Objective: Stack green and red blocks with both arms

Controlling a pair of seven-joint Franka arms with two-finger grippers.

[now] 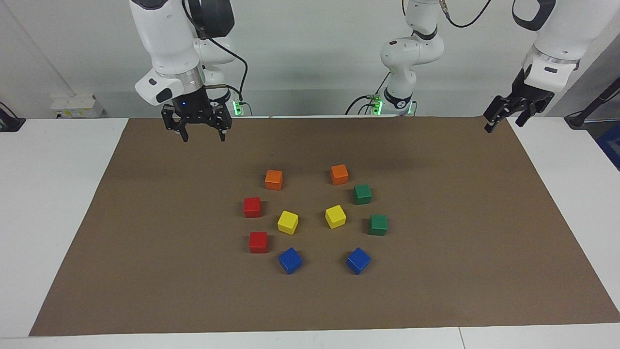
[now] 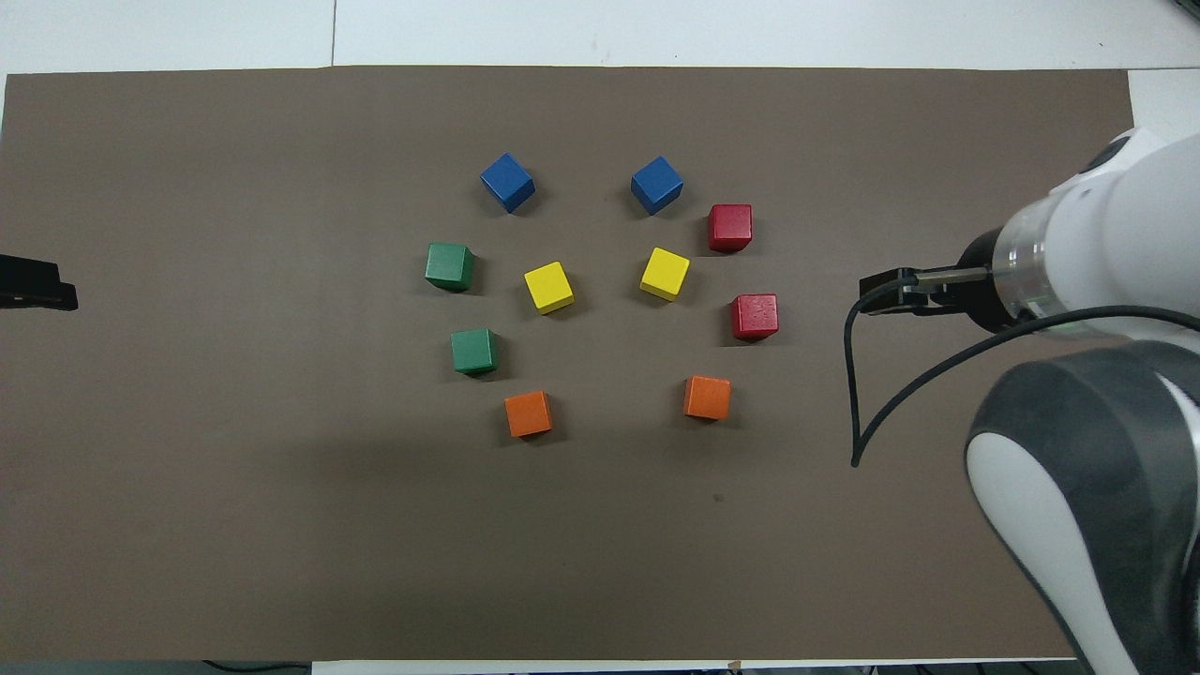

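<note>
Opening approach — right end effector (image 1: 202, 137), fingers apart and empty, hangs over the brown mat (image 1: 145, 252); left end effector (image 1: 503, 121) likewise. Next: descend on a matte red cube (image 1: 252, 207).

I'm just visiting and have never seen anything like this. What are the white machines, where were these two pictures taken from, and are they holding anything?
They are two robot arms, each ending in a small black two-finger gripper. One picture faces them from across the table; the other looks down from above their own end. The right gripper hangs open over the brown mat, up in the air. The left gripper waits open at the mat's edge at its own end of the table. Neither holds anything. On the mat lie ten small cubes, none stacked: two red blocks, two green blocks, plus two orange, two yellow and two blue.
</note>
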